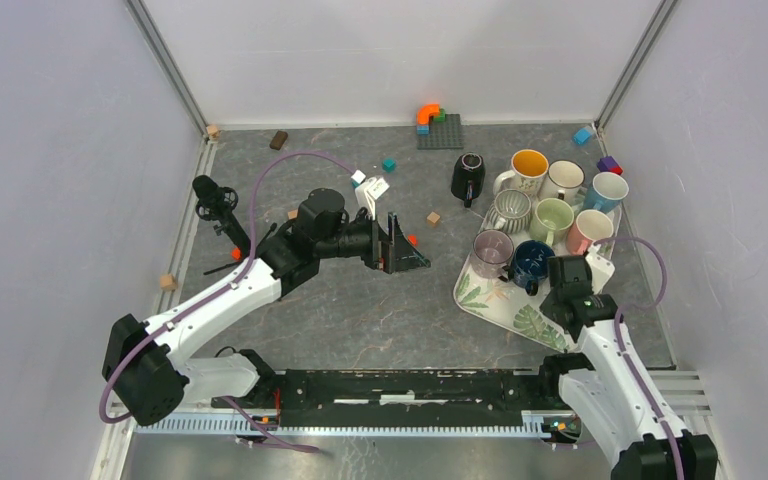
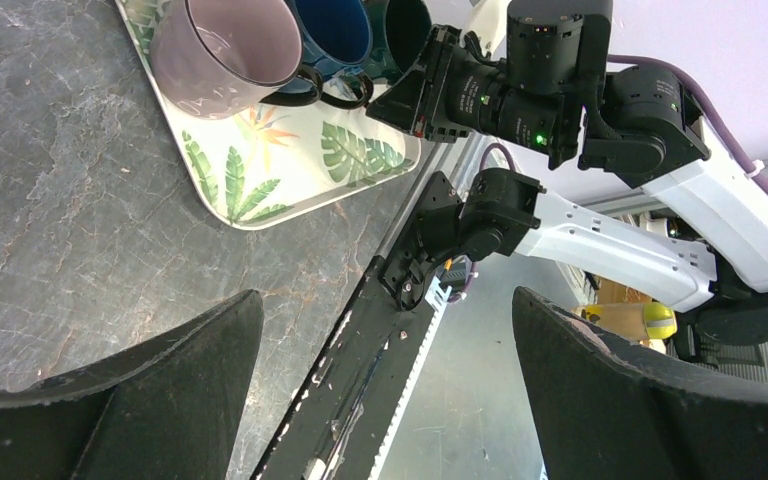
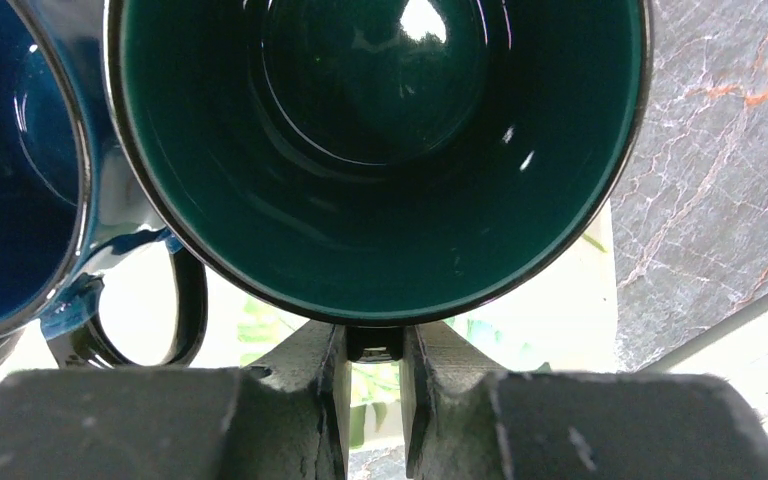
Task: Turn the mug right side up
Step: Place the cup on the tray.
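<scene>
Grey stone table (image 1: 360,310) fills the top view, with the leaf-print tray (image 1: 520,320) at lower right. The left gripper (image 1: 405,250), mid-frame, gapes wide, holding nothing. The right gripper (image 3: 375,350) pinches the handle of the dark green mug (image 3: 380,150), which is mouth up over the tray beside 1 blue mug (image 3: 10,180).

Dark marbled tabletop (image 1: 360,310) with scattered small items
A leaf-print tray (image 1: 520,318) lies at the right, a grey baseplate (image 1: 440,132) by the back wall, a black jar-like object (image 1: 468,177) between them; a brown block (image 1: 279,140), teal cube (image 1: 388,165) and blue cube (image 1: 583,135) lie apart
</scene>
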